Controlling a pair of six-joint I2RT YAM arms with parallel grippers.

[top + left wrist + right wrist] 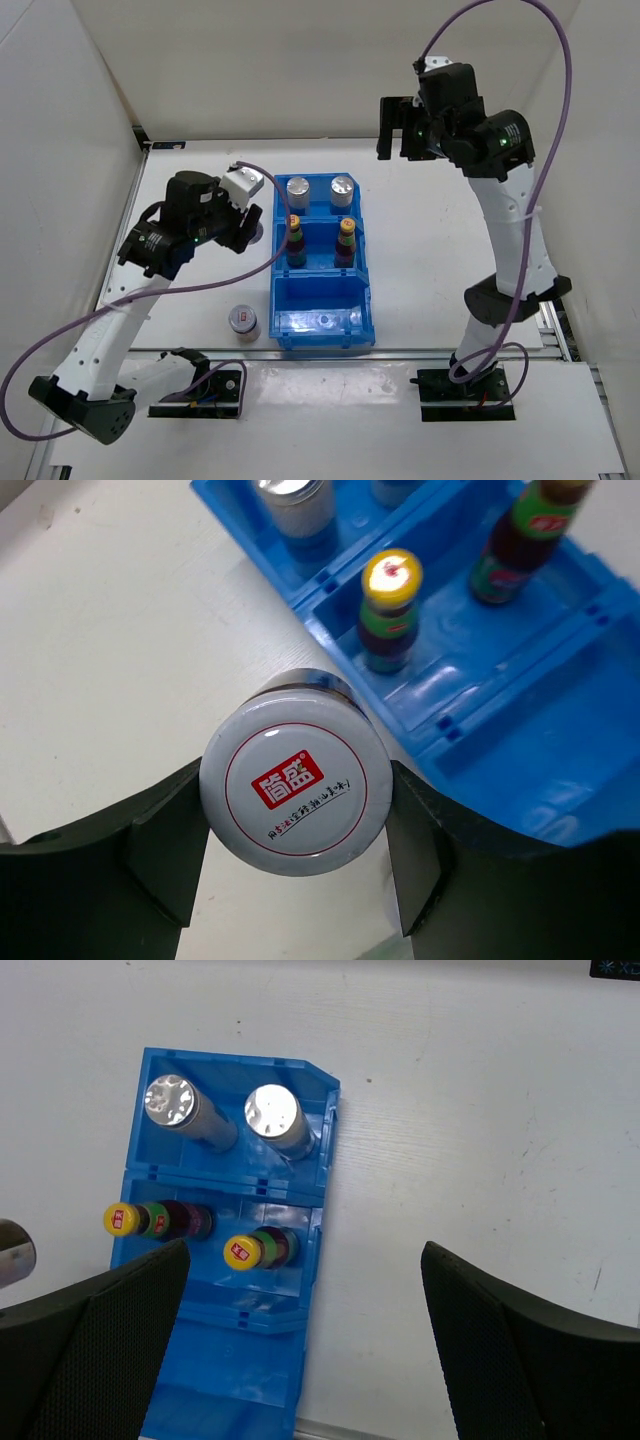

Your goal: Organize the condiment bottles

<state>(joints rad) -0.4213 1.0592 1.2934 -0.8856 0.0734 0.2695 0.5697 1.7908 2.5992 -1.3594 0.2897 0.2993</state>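
Top view: a blue bin (320,295) sits mid-table (430,260). Its far compartment holds two silver-lidded jars (298,187), and its middle one holds two upright yellow-capped bottles (296,225). A loose jar (243,320) stands just left of the bin, toward the near edge. The left tool (250,232) is at the bin's left wall. The right tool (400,130) hangs raised toward the far right corner.

Left wrist view: the fingers clamp a white-lidded jar (296,785) with a red logo, beside the bin.

Right wrist view: the right tool is spread wide, with nothing between its fingers.
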